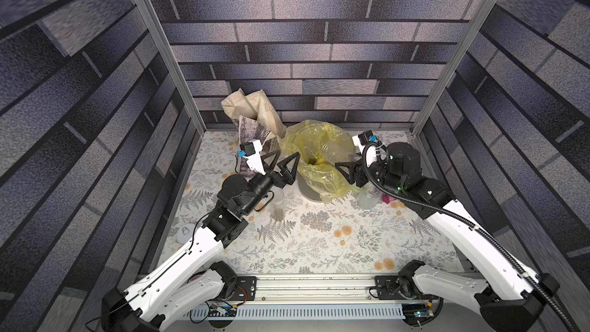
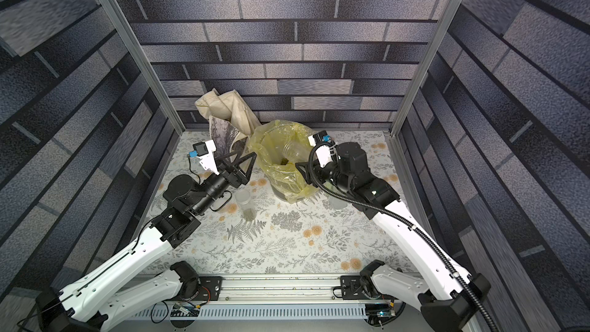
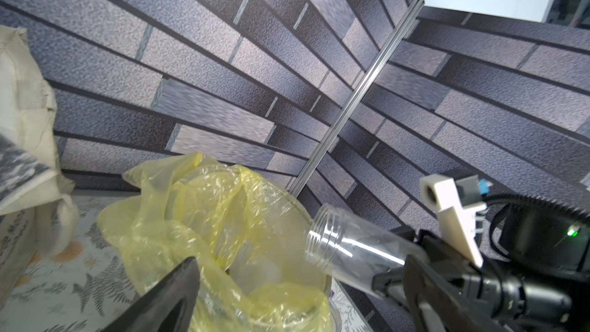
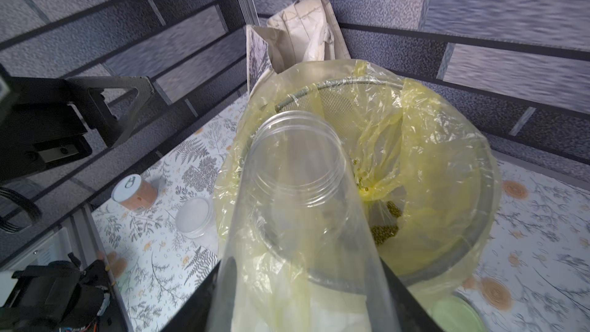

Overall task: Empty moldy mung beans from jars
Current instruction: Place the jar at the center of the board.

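One jar (image 4: 297, 186) is judged emptied: it is held tilted over the grey bucket (image 1: 308, 191), grasped by the right fingers (image 1: 348, 170), and mung beans (image 4: 384, 234) are seen low in the yellow bag (image 1: 319, 174) lining the bucket. A slim jar (image 1: 277, 208) with beans is found standing in front of the bucket and is not yet emptied. Another jar (image 1: 367, 198) beside the bucket cannot be judged. The left fingers (image 3: 180, 277) are spread wide, empty, just beside the bucket. A cloth tote (image 1: 252, 110) is placed to the left of the bucket, and the bucket mouth is not blocked.

Both top views look steeply down from high over the whole table (image 1: 319, 250). Both wrist views sit close; the right looks along the jar (image 4: 297, 202). All 4 share the yellow bag (image 3: 207, 218).
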`<state>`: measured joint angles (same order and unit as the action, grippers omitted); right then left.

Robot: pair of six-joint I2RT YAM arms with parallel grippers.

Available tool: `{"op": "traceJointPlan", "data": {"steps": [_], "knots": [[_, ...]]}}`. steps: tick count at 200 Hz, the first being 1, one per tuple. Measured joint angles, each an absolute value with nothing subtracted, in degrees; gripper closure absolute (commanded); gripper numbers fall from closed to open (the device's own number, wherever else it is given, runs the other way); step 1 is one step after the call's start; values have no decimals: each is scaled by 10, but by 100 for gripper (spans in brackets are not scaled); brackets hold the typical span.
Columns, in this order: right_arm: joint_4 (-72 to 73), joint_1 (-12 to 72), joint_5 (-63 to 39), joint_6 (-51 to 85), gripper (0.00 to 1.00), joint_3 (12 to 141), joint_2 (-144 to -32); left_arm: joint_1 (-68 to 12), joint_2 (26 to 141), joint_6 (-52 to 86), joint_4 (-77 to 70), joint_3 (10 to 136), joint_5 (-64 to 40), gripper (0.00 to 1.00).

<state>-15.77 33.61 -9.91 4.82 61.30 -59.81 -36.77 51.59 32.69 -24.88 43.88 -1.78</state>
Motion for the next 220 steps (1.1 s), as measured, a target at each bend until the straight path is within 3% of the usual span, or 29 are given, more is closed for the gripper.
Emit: {"op": "traceJointPlan", "data": {"steps": [33, 104, 196, 220], "knots": [[0, 336, -111, 82, 55, 499, -577, -377, 549, 358, -295, 443, -41, 0], [201, 336, -144, 127, 55, 444, -528, -426, 630, 387, -292, 511, -75, 0], [271, 336, -158, 161, 55, 406, -523, -464, 731, 410, -304, 591, -113, 0], [278, 336, -161, 162, 55, 406, -521, -468, 752, 412, -304, 611, -117, 5]]}}
